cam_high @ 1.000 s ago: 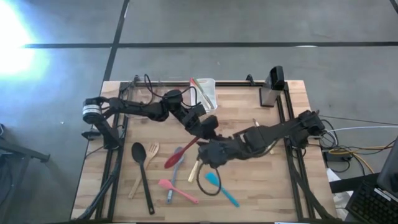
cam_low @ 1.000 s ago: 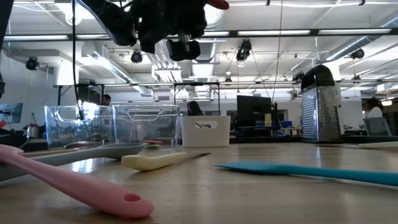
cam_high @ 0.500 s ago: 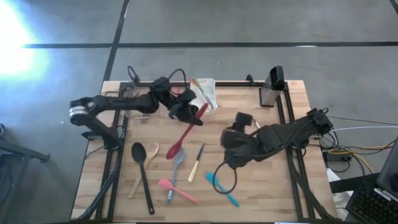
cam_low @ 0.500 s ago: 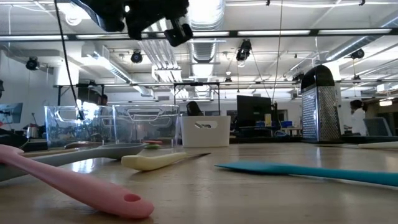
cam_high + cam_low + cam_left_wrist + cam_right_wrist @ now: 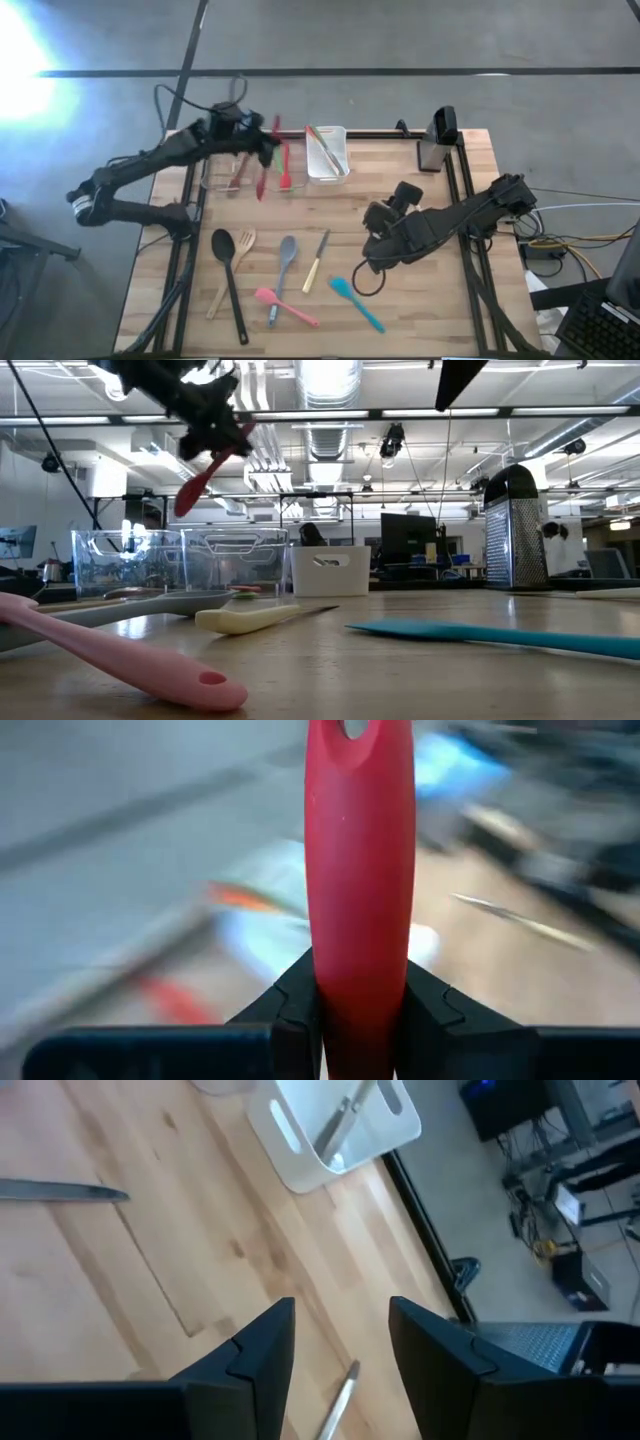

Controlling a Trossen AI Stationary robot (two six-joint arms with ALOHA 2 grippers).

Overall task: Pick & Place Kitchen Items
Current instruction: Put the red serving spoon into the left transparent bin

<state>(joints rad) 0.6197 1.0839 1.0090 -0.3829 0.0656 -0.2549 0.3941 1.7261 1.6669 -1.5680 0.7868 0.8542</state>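
The left hand [image 5: 262,150] pinches a red spoon [image 5: 264,170] by its handle, fingers [image 5: 296,995] pressed against both sides of it, and carries it in the air above the clear bin [image 5: 222,172] at the far left of the tabletop [image 5: 400,300]; in the low view the spoon [image 5: 205,475] hangs tilted, bowl down, well above the bin's wall. The right hand [image 5: 378,245] hovers empty over the middle of the tabletop, its fingers [image 5: 262,1350] spread with bare wood between them. Nearest the front edge lie a pink spatula [image 5: 287,307] and a teal spatula [image 5: 356,303], with a black spoon [image 5: 229,270], a wooden fork [image 5: 232,270], a grey spoon [image 5: 284,265] and a pale-handled knife [image 5: 314,262] just behind them, all flat on the wood and apart from both hands. Farther back, the clear bin already holds another red utensil [image 5: 285,165] and a darker one [image 5: 239,170], and beside it the white bin [image 5: 329,152] holds a few slim pieces; a metal grater [image 5: 437,140] stands at the far right corner. The step in hand appears to be the placing of the red spoon, one of many items to go, so the task looks less than half done. The next move would call for lowering the spoon until its bowl clears the bin's rim, then parting the fingers, while the right hand would need to drop onto one of the loose utensils in front of it.
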